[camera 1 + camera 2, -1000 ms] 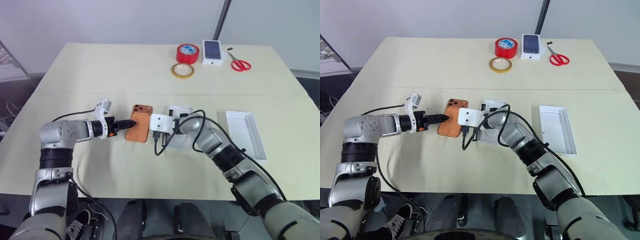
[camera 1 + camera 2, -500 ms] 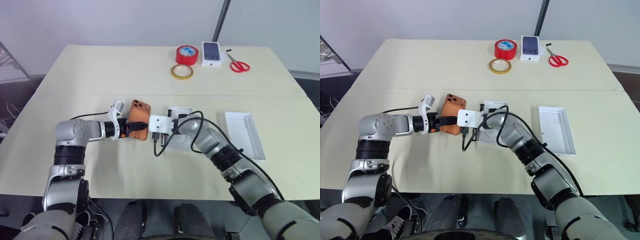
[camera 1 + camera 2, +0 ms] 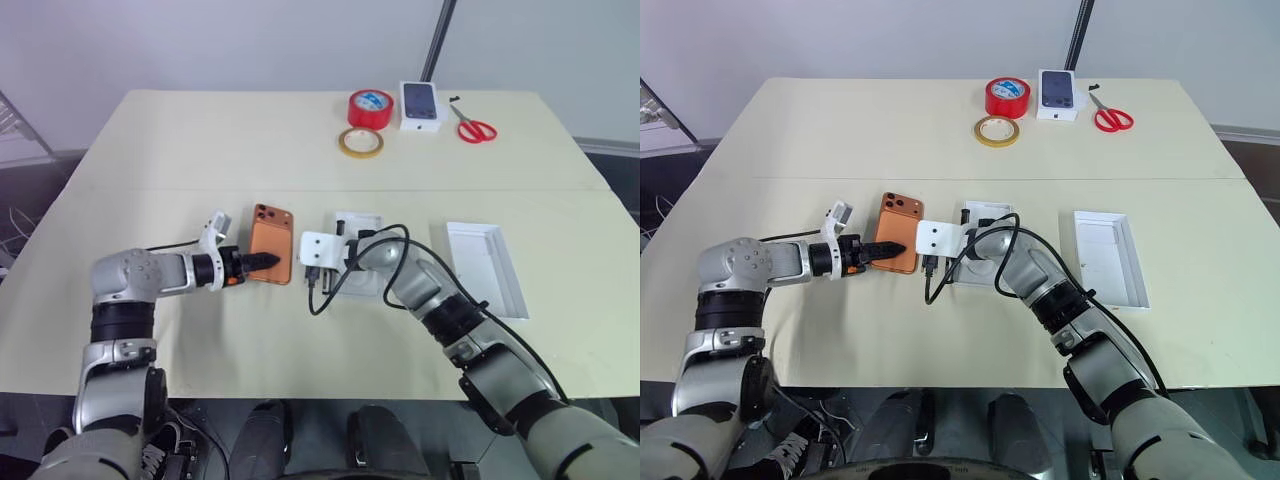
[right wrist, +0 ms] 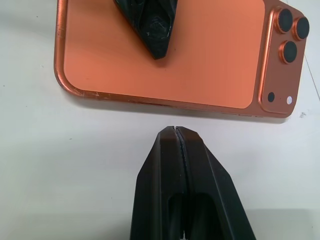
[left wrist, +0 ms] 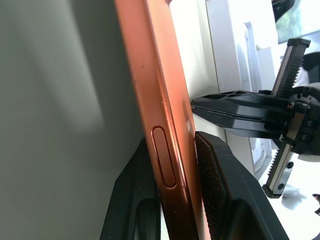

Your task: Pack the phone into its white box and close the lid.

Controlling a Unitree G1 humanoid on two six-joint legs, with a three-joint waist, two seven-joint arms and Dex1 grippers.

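Observation:
The copper-orange phone (image 3: 271,244) lies camera side up on the table, just left of centre. My left gripper (image 3: 258,262) is shut on its near left edge, and the phone's thin edge (image 5: 165,130) sits between the two black fingers. My right gripper (image 4: 175,131) is shut and empty, with its tips just off the phone's right long edge and not touching it. One white box part (image 3: 352,222) lies under my right arm and is partly hidden. A second white box part (image 3: 487,268) lies open further right.
At the table's far edge stand a red tape roll (image 3: 370,107), a tan tape ring (image 3: 360,142), a small white carton printed with a phone picture (image 3: 421,104) and red scissors (image 3: 472,126). A black cable (image 3: 318,292) loops off my right wrist.
My left gripper has closed on the phone's edge, after standing open beside it, and its wrist has rolled. The right arm has kept still.

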